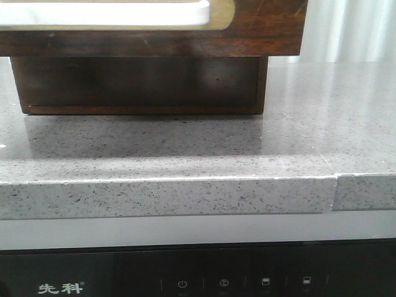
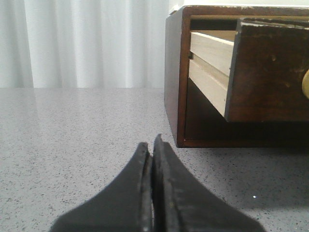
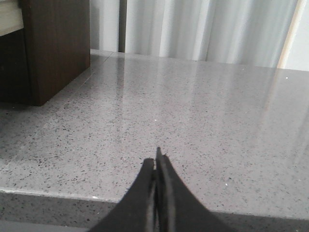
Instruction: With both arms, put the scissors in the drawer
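Observation:
The scissors are out of view in every frame. The drawer is pulled out of the dark wooden chest; its scratched brown front with the tan-rimmed cut-out showing white fills the top of the front view. In the left wrist view the drawer sticks out of the chest, its pale wooden side showing. My left gripper is shut and empty, low over the counter a little way in front of the chest. My right gripper is shut and empty near the counter's front edge, with the chest off to one side.
The grey speckled stone counter has a raised front lip with a seam at the right. Below it is a black appliance panel with touch icons. White curtains hang behind the counter.

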### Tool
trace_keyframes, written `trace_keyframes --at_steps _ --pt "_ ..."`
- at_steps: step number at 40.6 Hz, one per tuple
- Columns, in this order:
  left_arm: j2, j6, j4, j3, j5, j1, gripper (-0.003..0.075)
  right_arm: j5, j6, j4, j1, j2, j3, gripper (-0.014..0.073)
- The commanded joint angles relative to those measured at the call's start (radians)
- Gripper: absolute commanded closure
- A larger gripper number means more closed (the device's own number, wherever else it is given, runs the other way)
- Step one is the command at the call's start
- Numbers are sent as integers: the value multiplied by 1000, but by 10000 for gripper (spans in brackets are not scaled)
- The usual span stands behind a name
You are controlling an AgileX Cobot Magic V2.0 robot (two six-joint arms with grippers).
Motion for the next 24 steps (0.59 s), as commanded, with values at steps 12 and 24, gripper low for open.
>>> trace_keyframes --at_steps 12,24 --pt "-19 2 -6 27 -80 0 741 -111 11 13 1 -17 2 662" --pt "-19 2 -6 27 -80 0 741 -160 43 -7 1 -17 2 661"
